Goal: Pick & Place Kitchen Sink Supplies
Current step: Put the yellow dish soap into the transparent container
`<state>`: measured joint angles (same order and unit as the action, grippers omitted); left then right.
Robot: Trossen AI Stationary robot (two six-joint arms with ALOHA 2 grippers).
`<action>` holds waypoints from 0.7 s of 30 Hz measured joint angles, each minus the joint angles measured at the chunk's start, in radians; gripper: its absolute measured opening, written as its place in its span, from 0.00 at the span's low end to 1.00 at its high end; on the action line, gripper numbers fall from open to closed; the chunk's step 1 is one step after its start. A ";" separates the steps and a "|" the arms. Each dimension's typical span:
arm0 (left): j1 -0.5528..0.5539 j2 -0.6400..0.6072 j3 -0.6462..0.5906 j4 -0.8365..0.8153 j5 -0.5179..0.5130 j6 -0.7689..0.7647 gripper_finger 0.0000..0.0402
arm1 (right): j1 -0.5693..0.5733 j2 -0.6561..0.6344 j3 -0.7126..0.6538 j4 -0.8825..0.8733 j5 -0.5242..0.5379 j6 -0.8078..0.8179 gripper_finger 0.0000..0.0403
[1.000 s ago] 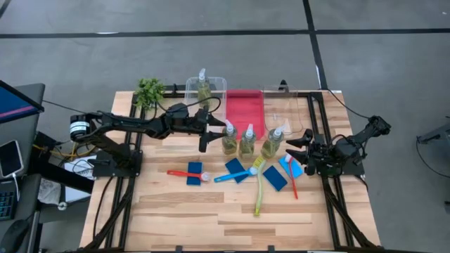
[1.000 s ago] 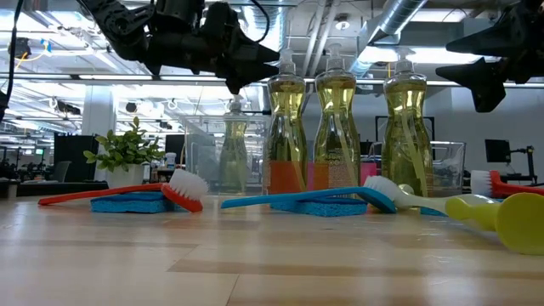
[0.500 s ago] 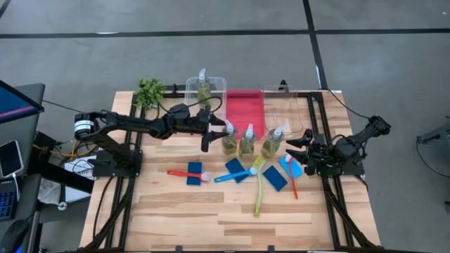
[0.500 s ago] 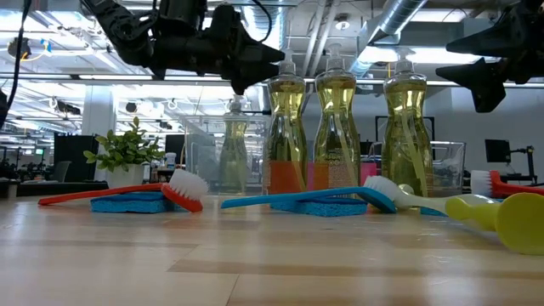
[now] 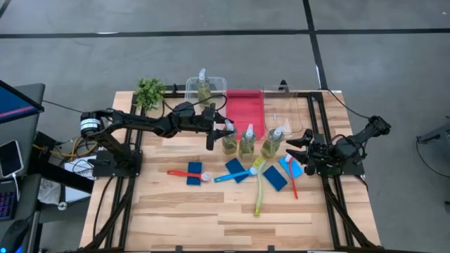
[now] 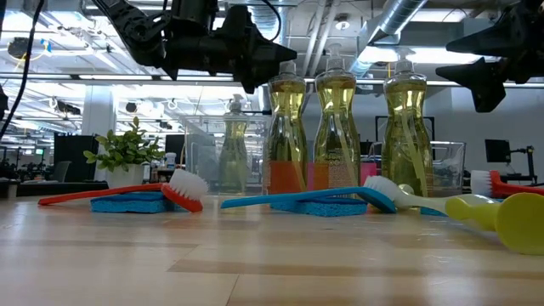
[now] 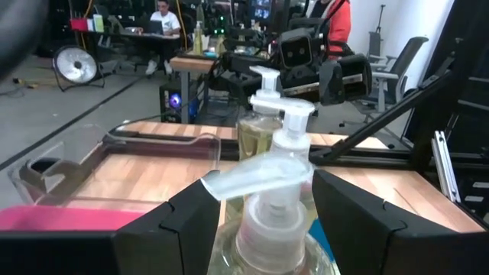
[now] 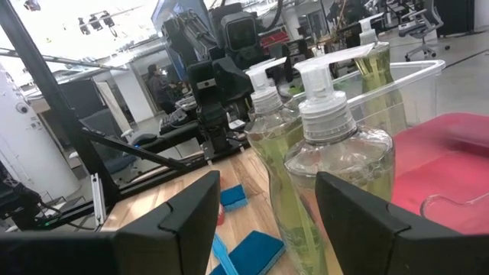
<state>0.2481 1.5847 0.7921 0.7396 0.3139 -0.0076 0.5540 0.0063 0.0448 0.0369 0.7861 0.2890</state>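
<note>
Now left fingers [image 7: 260, 221] spread wide astride clear yellow-green soap bottle [image 5: 229, 140]; right fingers [image 8: 263, 218] open, empty.

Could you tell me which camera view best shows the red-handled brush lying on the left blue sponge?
The low view: the red-handled brush lies in profile across its blue sponge, bristles clear. The high view shows it small from above. The right wrist view shows only part of it, the left none.

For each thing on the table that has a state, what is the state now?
Left gripper: jaws open, at the pump of the first bottle.
Right gripper: jaws open, beside the row.
Three soap bottles in a row: upright, on the table.
Fourth soap bottle: upright, inside the clear tub.
Brushes: lying flat.
</note>
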 joint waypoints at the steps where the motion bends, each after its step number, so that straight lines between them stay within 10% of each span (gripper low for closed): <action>1: 0.000 0.000 0.000 0.001 0.000 0.000 0.52 | 0.000 0.000 0.000 -0.001 0.000 0.000 0.52; 21: 0.000 0.003 -0.002 -0.020 0.000 -0.001 0.44 | 0.000 0.000 0.000 -0.005 0.000 0.000 0.52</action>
<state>0.2481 1.5879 0.7904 0.7199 0.3141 -0.0086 0.5541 0.0063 0.0448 0.0315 0.7856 0.2890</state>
